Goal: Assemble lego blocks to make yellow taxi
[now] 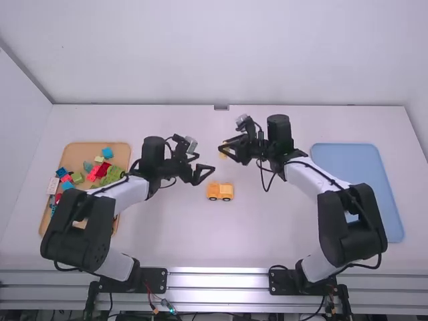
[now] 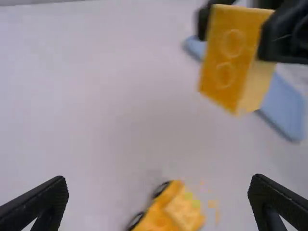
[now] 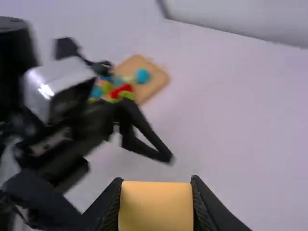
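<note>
Holding at the right gripper (image 3: 156, 182): fingers closed onto a yellow block (image 3: 156, 207), one finger each side, no gap showing. Block is up off the table, tilted, two round studs on the face seen from the left wrist. Left gripper (image 1: 204, 175) is spread wide, nothing between its fingers, just across from the right one, near the car.

The car (image 1: 219, 192) sits on the table below and between the grippers, apart from both and from the held block. In the left wrist view it has black wheels (image 2: 161, 188) along one side and a raised yellow part on top.

Progress: looks well along. Base, wheels and some of the upper body are together. Held block isn't on yet; my read is it's a roof or cabin piece, so what's left is likely turning it studs up, lining it up and pressing down, maybe with the left gripper steadying the car. Risk: pressing off-centre could skew the car or roll it away.

Containers: wooden tray (image 1: 79, 152) at far left holds loose blocks, incl. red (image 1: 103, 169), green (image 1: 114, 175) and blue (image 1: 107, 152). Blue tray (image 1: 364, 187) lies at far right, beyond the right arm.
</note>
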Motion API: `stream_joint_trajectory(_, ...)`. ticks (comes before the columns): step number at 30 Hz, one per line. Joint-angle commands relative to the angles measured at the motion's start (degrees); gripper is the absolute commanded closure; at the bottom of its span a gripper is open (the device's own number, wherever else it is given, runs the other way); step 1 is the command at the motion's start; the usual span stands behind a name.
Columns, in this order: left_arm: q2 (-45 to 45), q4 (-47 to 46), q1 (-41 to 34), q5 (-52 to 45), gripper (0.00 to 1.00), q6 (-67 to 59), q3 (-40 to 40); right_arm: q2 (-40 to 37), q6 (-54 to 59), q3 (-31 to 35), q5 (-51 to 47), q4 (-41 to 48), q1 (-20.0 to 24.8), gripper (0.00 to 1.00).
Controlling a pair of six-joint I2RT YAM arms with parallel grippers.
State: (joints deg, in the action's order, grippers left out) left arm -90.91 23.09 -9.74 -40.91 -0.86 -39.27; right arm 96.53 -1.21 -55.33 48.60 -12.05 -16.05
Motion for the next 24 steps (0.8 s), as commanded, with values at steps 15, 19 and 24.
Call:
stream_joint_trajectory(15, 33.03, -17.7, 6.58, 40.68, 0.01, -1.92, 4.85, 8.24, 14.82, -20.65, -27.47, 27.52, -16.28, 0.86)
stream_joint_trajectory(19, 46.42, -16.72, 8.09, 46.31, 0.01, 1.05, 11.82, 15.37, 21.07, -28.46, -27.82, 35.21, -20.94, 0.87)
stream_joint_trajectory(24, 65.35, -16.7, 10.86, 49.13, 0.01, 2.69, 20.9, 24.44, 28.41, -38.93, -33.03, 46.73, -26.56, 0.87)
